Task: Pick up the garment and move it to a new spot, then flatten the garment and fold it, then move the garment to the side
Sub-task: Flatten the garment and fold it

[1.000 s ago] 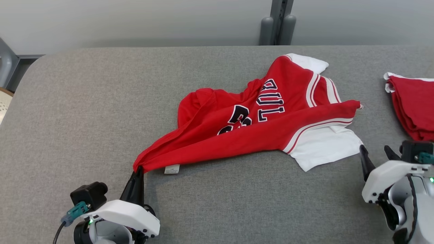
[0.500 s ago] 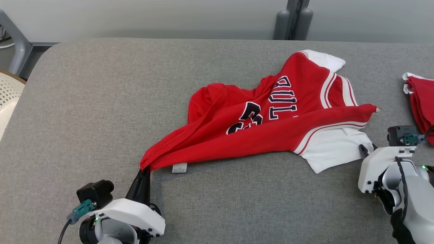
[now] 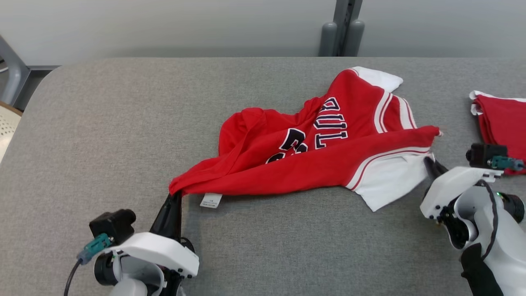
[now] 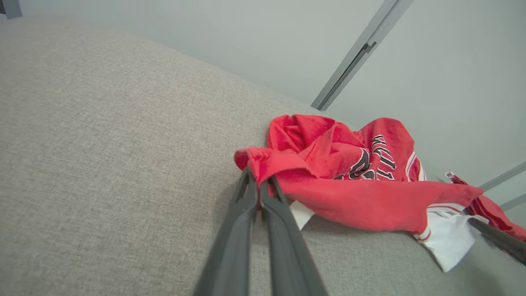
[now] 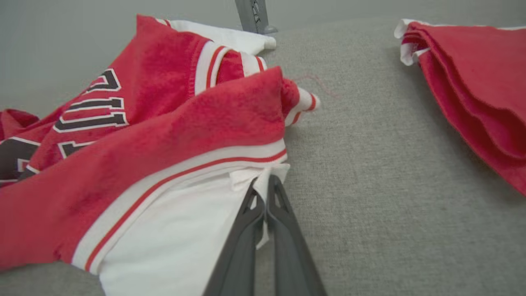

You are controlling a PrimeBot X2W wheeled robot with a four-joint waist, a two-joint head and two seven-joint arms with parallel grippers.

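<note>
The garment is a red jersey with white sleeves and dark lettering, lying crumpled across the middle of the grey table. My left gripper is shut on its red lower-left corner; in the left wrist view the gripper pinches that red fabric. At the right, my right gripper is shut on the edge of the white sleeve. The right wrist view has the right gripper clamping a fold of the white cloth.
A second red garment lies folded at the table's right edge, close behind my right wrist; it also shows as a red stack. A grey post stands behind the table. Open grey surface spreads to the left and front.
My right gripper moved forward and left onto the white sleeve and shut on it. The left gripper kept its hold on the red corner. The head camera shifted slightly.
</note>
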